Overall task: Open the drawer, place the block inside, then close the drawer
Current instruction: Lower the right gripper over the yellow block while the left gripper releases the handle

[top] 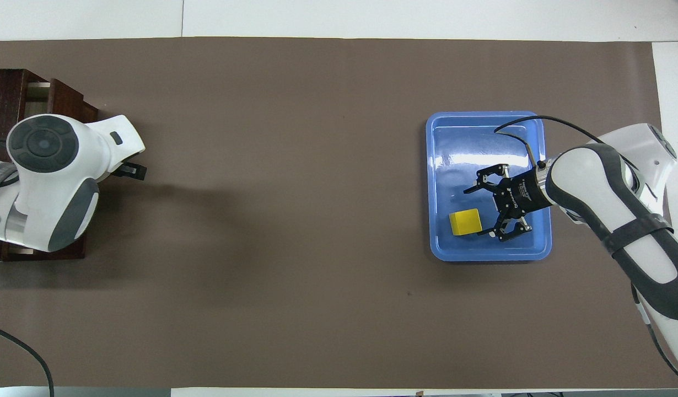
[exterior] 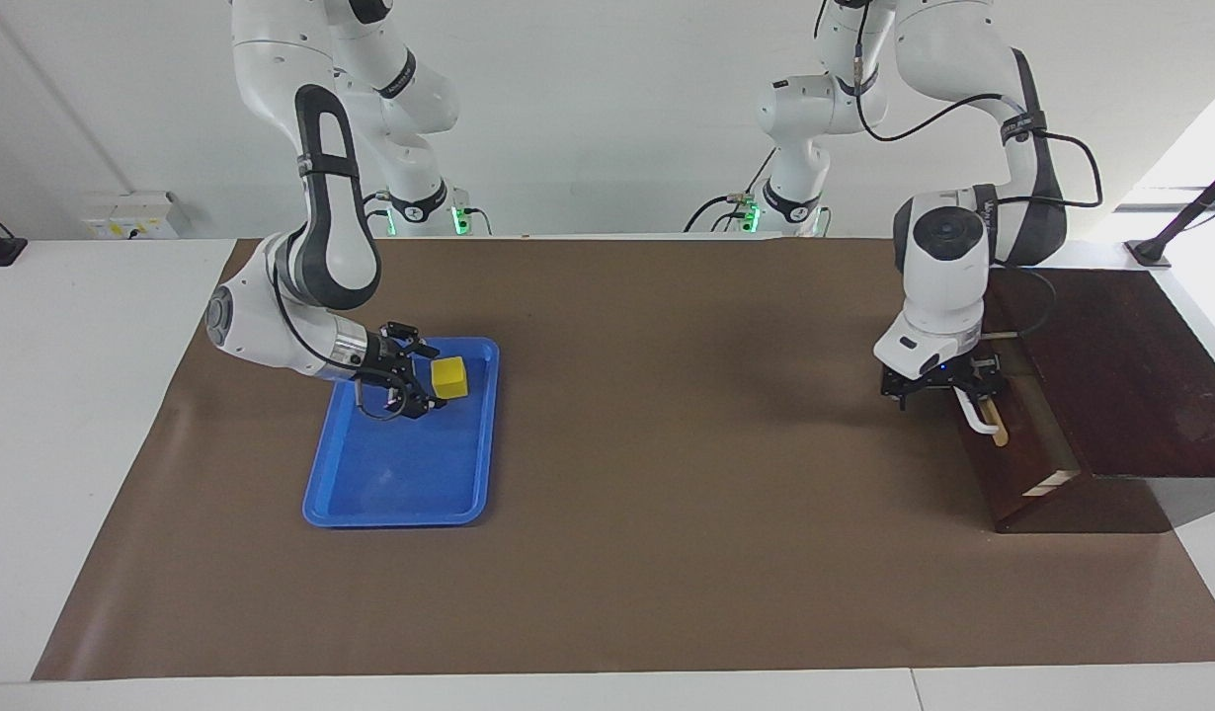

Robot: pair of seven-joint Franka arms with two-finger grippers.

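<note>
Facing view, I count one small yellow cube block point(exterior: 450, 376) in one blue tray point(exterior: 400, 494), right claw point(exterior: 415, 380) spread beside it; left claw point(exterior: 948, 387) open at one dark wooden drawer's point(exterior: 1017, 449) white handle point(exterior: 975, 413).

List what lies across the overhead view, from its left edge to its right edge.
drawer → left gripper → block → right gripper, over the blue tray.

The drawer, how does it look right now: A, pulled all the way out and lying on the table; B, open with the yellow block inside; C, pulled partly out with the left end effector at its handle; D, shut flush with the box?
C: the drawer stands partly out of its box, pale wood showing at its edge, with the left end effector at the white handle; the block sits in the blue tray.
</note>
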